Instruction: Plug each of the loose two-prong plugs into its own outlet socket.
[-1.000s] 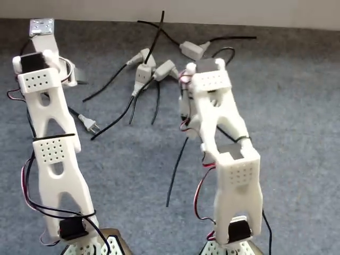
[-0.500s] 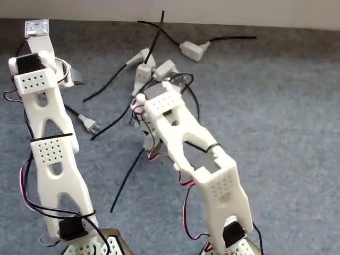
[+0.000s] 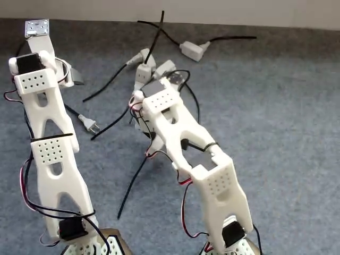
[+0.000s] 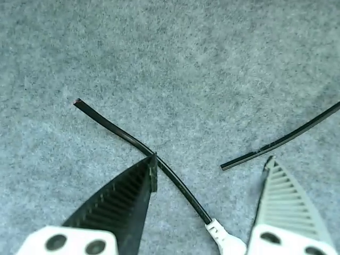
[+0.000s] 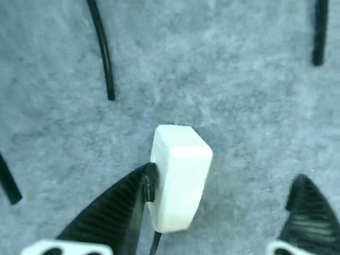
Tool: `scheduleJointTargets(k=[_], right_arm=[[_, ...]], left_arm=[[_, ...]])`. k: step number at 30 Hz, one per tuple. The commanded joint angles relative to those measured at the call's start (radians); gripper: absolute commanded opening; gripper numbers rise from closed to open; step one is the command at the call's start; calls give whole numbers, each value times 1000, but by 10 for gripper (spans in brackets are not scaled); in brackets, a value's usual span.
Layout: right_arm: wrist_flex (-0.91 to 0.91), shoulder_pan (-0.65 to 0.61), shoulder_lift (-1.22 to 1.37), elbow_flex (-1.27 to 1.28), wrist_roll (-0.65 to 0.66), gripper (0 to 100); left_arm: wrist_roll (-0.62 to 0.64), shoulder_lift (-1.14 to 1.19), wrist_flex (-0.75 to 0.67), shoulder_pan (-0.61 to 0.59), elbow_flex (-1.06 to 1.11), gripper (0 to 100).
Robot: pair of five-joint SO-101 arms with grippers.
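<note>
Grey short-piled felt covers the desk (image 3: pixel 287 133), which meets a pale wall along its far edge. Near the middle of that far edge lies a tangle of black cables (image 3: pixel 159 29) with several white moulded outlet sockets among them. One white boxy socket (image 3: pixel 191 50) sits alone closest to the far edge, and three more sockets (image 3: pixel 142 71) crowd together just on the near side of it. A small pale two-prong plug (image 3: pixel 91 125) on a black cable lies loose toward the left edge, between the two white arms, apart from every socket.

The right arm (image 3: pixel 180 133) leans across toward the crowded sockets. The right end effector (image 5: pixel 226 172) stands wide open and grips nothing. A white rectangular socket block (image 5: pixel 181 175) lies on the felt between its fingers, touching the black finger and well apart from the other.

The left end effector (image 4: pixel 212 158) is also spread open and empty. A thin black cable (image 4: pixel 119 133) with a cut end passes at the tip of its black finger and runs to a white moulded cable end (image 4: pixel 223 241) between the fingers. A second black cable (image 4: pixel 281 141) stops just short of the pale finger
</note>
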Motion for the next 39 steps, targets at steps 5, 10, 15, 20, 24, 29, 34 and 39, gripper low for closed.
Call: scheduleJointTargets(k=[5, 10, 15, 20, 24, 29, 34, 39], right_arm=[[-1, -67, -13, -90, -6, 465], [-140, -85, -12, -62, -3, 465], [-280, -94, -12, -39, -3, 465], [-386, -124, 36, -22, -6, 465], [-466, -157, 90, -56, -6, 465], [-483, -177, 120, -154, -6, 465], [-456, -188, 120, -242, -6, 464], [-415, -188, 120, -248, -6, 464]], left_arm=[[-2, -12, 6, 1, -38, 309], [-2, -10, 6, -7, -38, 309], [-3, -10, 6, -7, -38, 309], [-3, -8, 6, -7, -38, 309], [-3, -8, 3, -16, -38, 309], [-3, -8, 0, -27, -38, 309], [-3, -8, 0, -25, -38, 309], [-3, -7, -2, -12, -38, 309]])
